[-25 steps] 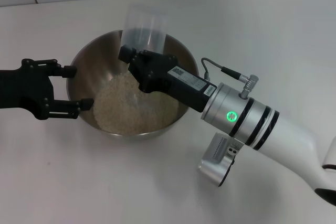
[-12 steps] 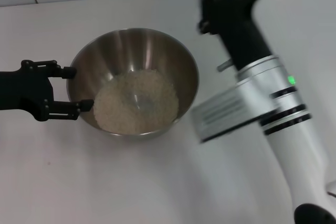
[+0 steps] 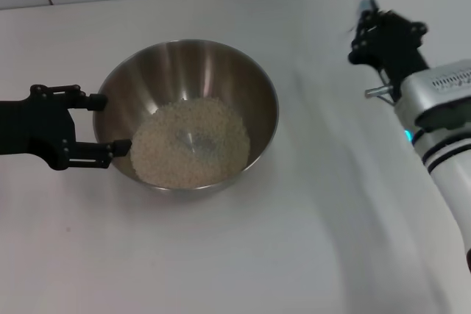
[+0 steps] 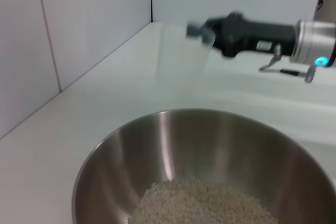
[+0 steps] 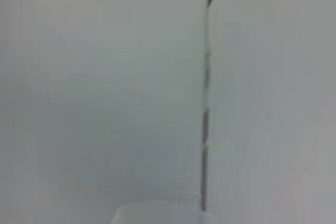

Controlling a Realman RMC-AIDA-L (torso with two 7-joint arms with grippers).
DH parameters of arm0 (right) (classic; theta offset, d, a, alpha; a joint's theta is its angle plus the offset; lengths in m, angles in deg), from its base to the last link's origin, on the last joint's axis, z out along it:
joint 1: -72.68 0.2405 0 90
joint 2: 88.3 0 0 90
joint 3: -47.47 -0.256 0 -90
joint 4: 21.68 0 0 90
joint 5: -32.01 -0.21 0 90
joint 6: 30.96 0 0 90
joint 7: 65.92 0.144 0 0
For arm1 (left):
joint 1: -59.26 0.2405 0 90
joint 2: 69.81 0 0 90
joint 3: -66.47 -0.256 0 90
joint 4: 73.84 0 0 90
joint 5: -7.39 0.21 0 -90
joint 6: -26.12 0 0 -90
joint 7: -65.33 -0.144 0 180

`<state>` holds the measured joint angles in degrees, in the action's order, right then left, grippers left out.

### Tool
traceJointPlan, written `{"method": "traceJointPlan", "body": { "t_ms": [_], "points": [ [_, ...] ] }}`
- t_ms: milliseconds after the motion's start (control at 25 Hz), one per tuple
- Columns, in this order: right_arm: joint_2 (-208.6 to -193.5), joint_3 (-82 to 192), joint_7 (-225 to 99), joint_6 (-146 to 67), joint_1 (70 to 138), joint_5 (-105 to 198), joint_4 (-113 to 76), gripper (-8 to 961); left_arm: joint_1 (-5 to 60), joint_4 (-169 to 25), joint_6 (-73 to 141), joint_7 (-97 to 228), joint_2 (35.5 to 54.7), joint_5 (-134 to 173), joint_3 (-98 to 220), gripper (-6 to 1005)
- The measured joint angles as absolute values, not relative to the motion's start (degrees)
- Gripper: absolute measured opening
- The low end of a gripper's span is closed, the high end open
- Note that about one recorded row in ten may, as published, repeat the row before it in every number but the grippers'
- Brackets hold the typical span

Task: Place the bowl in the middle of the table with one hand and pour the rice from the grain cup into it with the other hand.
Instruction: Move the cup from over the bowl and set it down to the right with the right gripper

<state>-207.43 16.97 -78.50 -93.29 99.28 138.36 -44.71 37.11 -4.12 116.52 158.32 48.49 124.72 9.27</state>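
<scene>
I am seeing the steel bowl sitting on the white tabletop with the rice lying heaped in its bottom, and my left gripper is at the bowl's left rim, its fingers standing apart, both tips reaching over it. My right gripper is hanging well off to the right of the bowl — in the left wrist view the clear cup is showing as a blur at its tip, though I cannot tell how its fingers are set.
</scene>
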Motion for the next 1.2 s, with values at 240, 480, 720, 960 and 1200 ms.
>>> {"method": "traceJointPlan", "body": {
  "t_ms": [240, 480, 720, 960, 1200],
  "points": [
    [-207.61, 23.31, -68.80, -82.75, 105.14, 138.44, -37.65, 16, 36.94, -4.24, 116.43, 158.31, 48.56, 124.71, 9.27, 827],
    [-207.66, 26.24, -68.15, -80.15, 106.01, 138.51, -36.98, 17, 36.74, -4.32, 116.37, 158.30, 48.65, 124.70, 9.18, 827],
    [-207.77, 26.91, -67.97, -80.07, 105.04, 138.53, -37.59, 18, 36.61, -4.32, 116.36, 158.30, 48.66, 124.70, 9.18, 827],
    [-207.59, 26.95, -67.90, -80.56, 102.97, 138.53, -39.62, 264, 36.52, -4.32, 116.25, 158.30, 48.66, 124.71, 9.18, 827],
    [-207.21, 26.69, -67.93, -85.59, 96.87, 138.53, -42.74, 407, 36.86, -4.32, 116.28, 158.30, 48.66, 124.71, 9.19, 827]
  ]
}}
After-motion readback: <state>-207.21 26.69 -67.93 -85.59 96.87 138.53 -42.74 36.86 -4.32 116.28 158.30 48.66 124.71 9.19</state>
